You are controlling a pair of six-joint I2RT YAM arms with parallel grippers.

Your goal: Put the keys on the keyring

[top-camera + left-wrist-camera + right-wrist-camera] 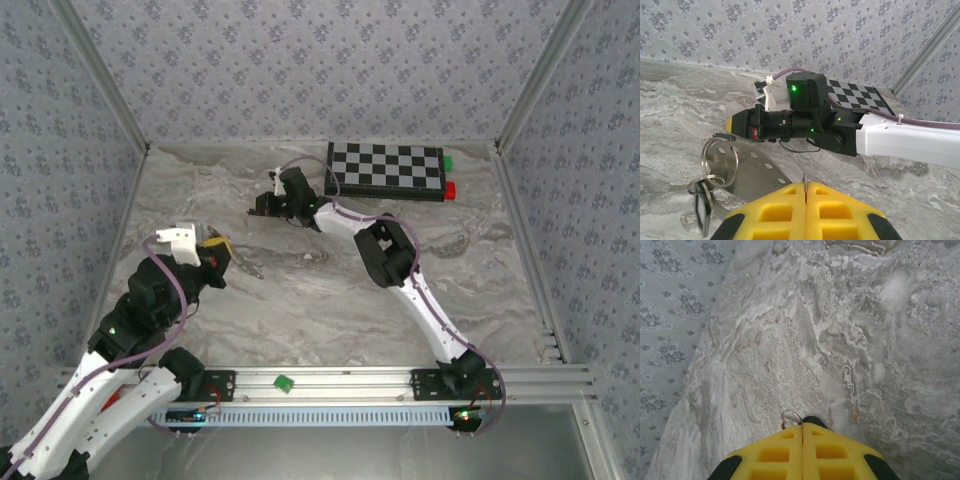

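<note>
- Top external view: the left tool [220, 246] was held high over the left of the grey marbled bench [330, 300]. The right tool [258, 207] reached in towards it from the right, the two near each other. A black-and-white checkerboard panel [385, 168] lay at the far edge, with a small green block [449, 161] and a small red block [451, 189] at its right end. The keys were too small to make out here.
- Left wrist view: the left tool [805, 186] had its yellow fingers [840, 210] pressed together, pinching a thin silver sliver [805, 179] that stood edge-on in the seam; I could not tell what the sliver was. A large silver split keyring [736, 161] hung in the air just left of the fingers, from a flat silver plate with round holes [757, 172]. A dark-headed key [702, 209] hung at its lower left. The right tool [732, 125] hovered just beyond the ring, its yellow tip closed.
- Right wrist view: the right tool [802, 429] was clamped shut close above the bench. A small silver wire loop [791, 417] poked out at the seam of its fingertips, apparently pinched.
</note>
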